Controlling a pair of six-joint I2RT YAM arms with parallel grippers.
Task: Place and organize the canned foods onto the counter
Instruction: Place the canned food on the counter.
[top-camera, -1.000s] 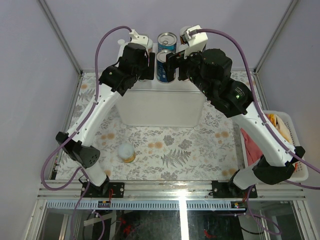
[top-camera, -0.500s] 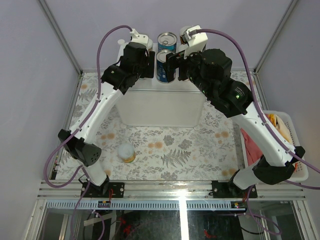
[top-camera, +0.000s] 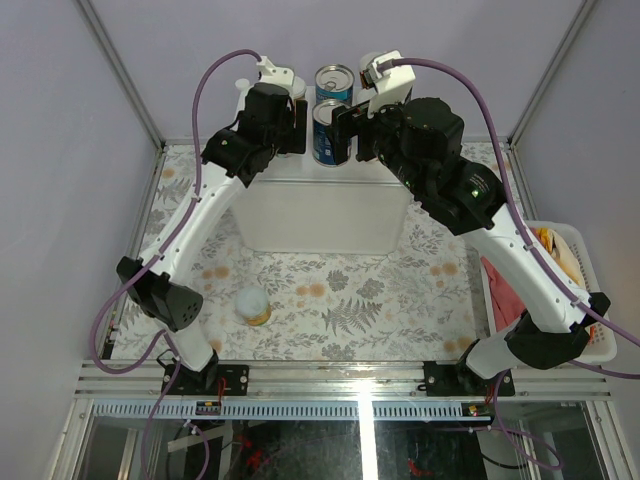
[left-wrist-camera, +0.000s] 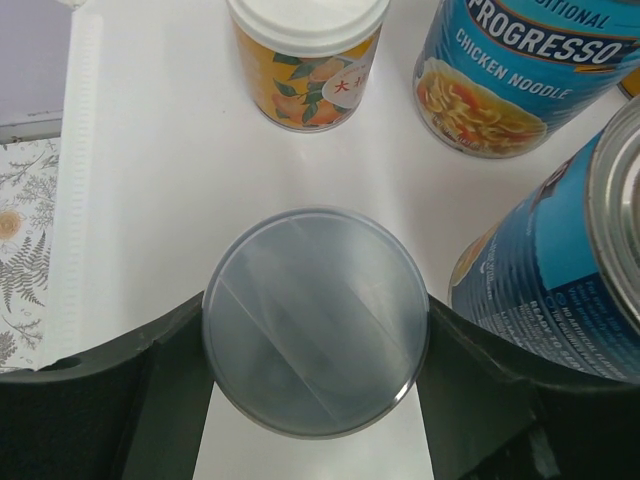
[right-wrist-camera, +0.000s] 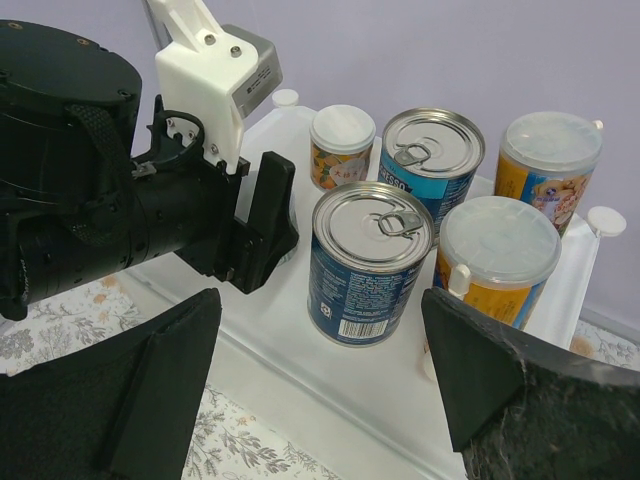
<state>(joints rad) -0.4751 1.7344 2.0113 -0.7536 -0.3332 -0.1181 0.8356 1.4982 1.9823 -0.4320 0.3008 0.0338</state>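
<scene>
Clear-lid can (left-wrist-camera: 315, 340) pinched between left gripper (left-wrist-camera: 315, 300) fingers, standing on counter (left-wrist-camera: 150, 180) top. Orange jar (left-wrist-camera: 305, 60) sits apart beyond it, blue tin (left-wrist-camera: 570, 270) close on its right, bare strip out to ribbed left edge. Far tin (right-wrist-camera: 430, 150) and yellow tubs (right-wrist-camera: 497, 255), frosted lids, packed by right rim knob (right-wrist-camera: 606, 221). Right gripper (right-wrist-camera: 318, 300) wide, gaps either side of blue tin. Near half of smooth white top bare. Loose can (top-camera: 253, 305) on floral mat (top-camera: 380, 300)
</scene>
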